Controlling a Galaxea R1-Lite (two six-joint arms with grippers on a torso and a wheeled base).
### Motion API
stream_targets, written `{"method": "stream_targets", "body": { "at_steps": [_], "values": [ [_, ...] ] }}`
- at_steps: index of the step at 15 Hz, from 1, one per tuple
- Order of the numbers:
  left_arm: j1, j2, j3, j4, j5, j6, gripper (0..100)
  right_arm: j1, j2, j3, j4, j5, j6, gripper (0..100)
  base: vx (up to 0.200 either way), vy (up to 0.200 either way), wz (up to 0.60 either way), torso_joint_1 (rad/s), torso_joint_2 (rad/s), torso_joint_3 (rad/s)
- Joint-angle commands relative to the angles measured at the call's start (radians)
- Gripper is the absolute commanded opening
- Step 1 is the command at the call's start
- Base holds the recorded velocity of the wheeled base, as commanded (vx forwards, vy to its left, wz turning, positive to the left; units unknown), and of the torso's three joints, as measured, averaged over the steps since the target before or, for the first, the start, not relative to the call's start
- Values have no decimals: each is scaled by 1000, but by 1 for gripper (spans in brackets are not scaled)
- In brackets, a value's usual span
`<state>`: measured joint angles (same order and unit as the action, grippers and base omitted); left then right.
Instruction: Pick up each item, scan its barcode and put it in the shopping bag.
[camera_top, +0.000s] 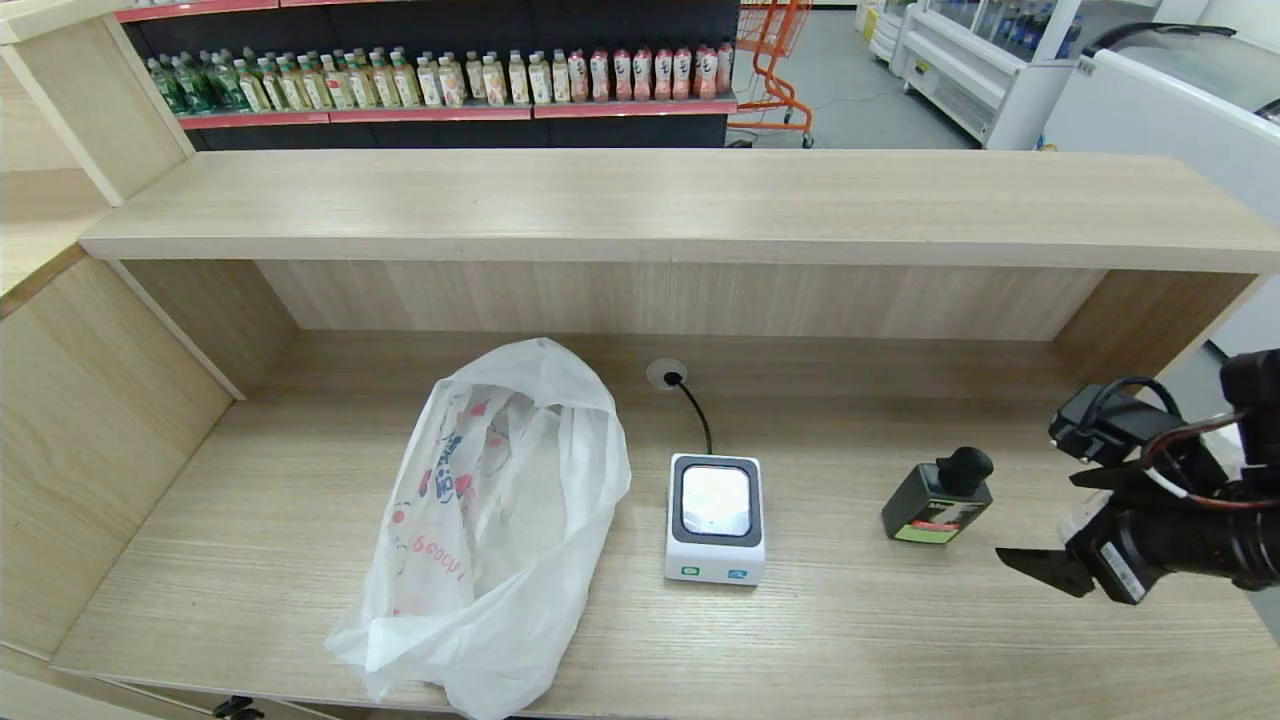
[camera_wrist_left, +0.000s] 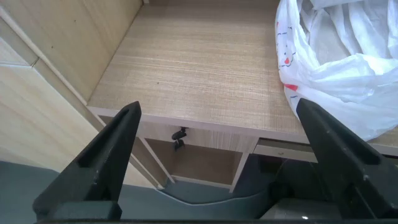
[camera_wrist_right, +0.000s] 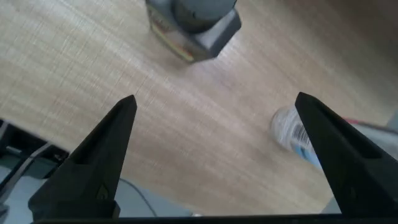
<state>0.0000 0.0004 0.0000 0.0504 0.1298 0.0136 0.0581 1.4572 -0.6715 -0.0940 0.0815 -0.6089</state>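
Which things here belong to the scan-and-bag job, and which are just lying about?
Job: dark bottle, clear container, scanner, shopping bag.
Lying about: shelf drinks, orange cart, freezers.

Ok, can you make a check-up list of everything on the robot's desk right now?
Surface: wooden counter, looks clean.
Job's things: white shopping bag, mouth open; scanner mid-counter; dark bottle standing on its right.
Also for the job: small clear item near the counter's edge, too blurred to name.
End effectors: left end effector open, empty, by the bag; right end effector open, empty, near the bottle.
Cables: black cable from scanner into a counter hole.
Surroundings: drinks shelf, orange trolley, freezers behind.
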Motion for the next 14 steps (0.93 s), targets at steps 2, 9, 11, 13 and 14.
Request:
{"method": "stream_targets", "body": {
  "at_steps": [2,9,11,13,14],
  "values": [
    [0,0,0,0,1,0,100,35,186,-2,-138,18,-20,100,0,0,0,0,0,0],
    [0,0,0,0,1,0,100,118,330,-26,-323,37,-18,100,0,0,0,0,0,0],
    [0,0,0,0,1,0,100,120,339,-33,-328,37,-18,100,0,0,0,0,0,0],
    [0,0,0,0,1,0,100,121,342,-33,-331,58,-18,0,0,0,0,0,0,0],
    [0,0,0,0,1,0,100,124,345,-34,-332,70,-18,0,0,0,0,0,0,0]
  ]
}}
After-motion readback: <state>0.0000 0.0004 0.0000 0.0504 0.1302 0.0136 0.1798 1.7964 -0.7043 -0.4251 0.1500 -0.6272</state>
